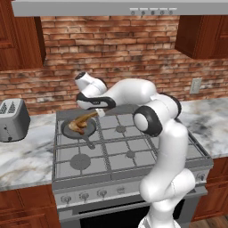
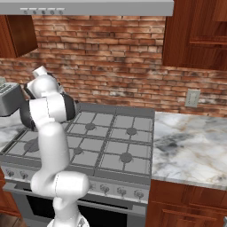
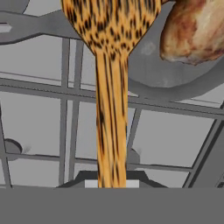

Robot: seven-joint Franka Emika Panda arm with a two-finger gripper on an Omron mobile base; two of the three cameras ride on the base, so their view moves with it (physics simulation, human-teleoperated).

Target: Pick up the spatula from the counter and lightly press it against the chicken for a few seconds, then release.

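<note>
Our end effector (image 1: 99,112) pinches the spatula (image 3: 111,109) by its handle end, so the blade reaches ahead over the pan (image 3: 175,83) while the hand stays clear. Farther ahead, the chicken (image 3: 194,30) lies just beside the blade; we cannot tell whether they touch.

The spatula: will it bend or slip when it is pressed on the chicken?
The spatula looks wooden with a straight handle, so it probably stays stiff. It seems slim, so probably light. The chicken looks rounded, so the head might slide off it.
</note>
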